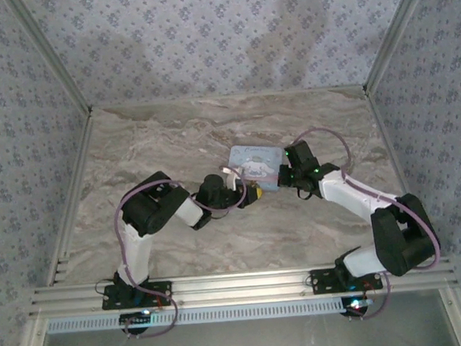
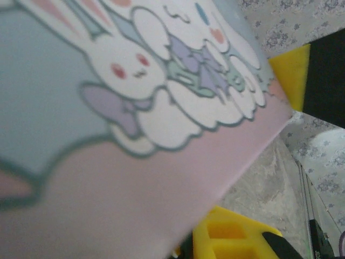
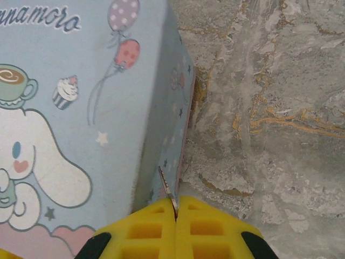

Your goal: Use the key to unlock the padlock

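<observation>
The right gripper (image 3: pixel 175 209) has its jaws closed on the key (image 3: pixel 167 187) (a thin pale sliver standing up between the yellow tips). The key is just beside the right side wall of the tin box (image 3: pixel 81 108), over the worktop (image 3: pixel 269 108). The left gripper (image 1: pixel 248 193) sits at the tin's near edge, with one yellow finger (image 2: pixel 291 73) at its corner. We cannot tell whether these jaws clamp it.

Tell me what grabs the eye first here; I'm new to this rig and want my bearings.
The pale blue cartoon tin at the middle of the marble table, with both arms reaching to it. Next, the right gripper, its yellow fingers pinched on the thin metal key, beside the tin's side wall.
</observation>
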Available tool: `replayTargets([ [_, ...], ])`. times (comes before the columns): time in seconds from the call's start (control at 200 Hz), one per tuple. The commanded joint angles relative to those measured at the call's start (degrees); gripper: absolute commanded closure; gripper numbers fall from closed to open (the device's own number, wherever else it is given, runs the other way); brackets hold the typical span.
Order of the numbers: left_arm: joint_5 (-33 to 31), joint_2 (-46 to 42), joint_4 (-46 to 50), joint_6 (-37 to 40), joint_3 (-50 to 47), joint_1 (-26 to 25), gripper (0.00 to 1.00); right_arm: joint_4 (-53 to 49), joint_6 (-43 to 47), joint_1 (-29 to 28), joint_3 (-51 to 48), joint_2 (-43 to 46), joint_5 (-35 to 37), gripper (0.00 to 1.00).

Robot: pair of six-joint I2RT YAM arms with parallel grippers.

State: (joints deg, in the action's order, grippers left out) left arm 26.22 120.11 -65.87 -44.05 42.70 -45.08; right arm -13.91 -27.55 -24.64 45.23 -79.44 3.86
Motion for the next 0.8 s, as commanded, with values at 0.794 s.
replayTargets([
  [0.794, 4.7, -12.6, 40.3, -15.7, 14.7, 0.6, 1.0, 9.9, -5.2, 10.4, -18.1, 36.5, -29.6, 1.0],
])
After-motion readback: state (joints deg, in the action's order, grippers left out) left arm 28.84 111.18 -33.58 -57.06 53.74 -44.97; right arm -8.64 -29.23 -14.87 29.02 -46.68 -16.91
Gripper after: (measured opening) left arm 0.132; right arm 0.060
